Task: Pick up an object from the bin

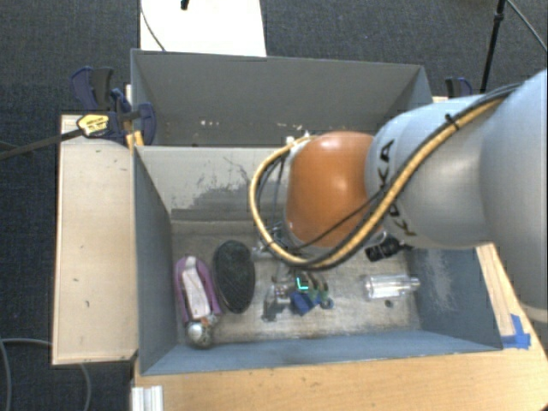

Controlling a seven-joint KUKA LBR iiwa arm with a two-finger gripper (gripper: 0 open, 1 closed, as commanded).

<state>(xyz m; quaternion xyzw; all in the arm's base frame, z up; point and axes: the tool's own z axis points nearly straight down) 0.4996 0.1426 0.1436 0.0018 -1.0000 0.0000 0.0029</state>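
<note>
grey arm (pixel 462 178), scuffed bin floor (pixel 347 319), dark carpet (pixel 51 41)

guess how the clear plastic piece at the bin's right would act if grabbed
The clear plastic piece looks see-through and thin, so probably light. Its glossy surface may slip when pinched. Lying apart on the bin floor, it would likely slide if nudged.

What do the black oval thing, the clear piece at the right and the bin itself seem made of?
The black oval thing looks matte, dark and finely textured; perhaps rubber or bristles, unclear. The clear piece is transparent with bright glints, likely hard plastic, possibly glass. The bin looks like grey sheet metal, dull, with scuff marks on its back wall.
</note>
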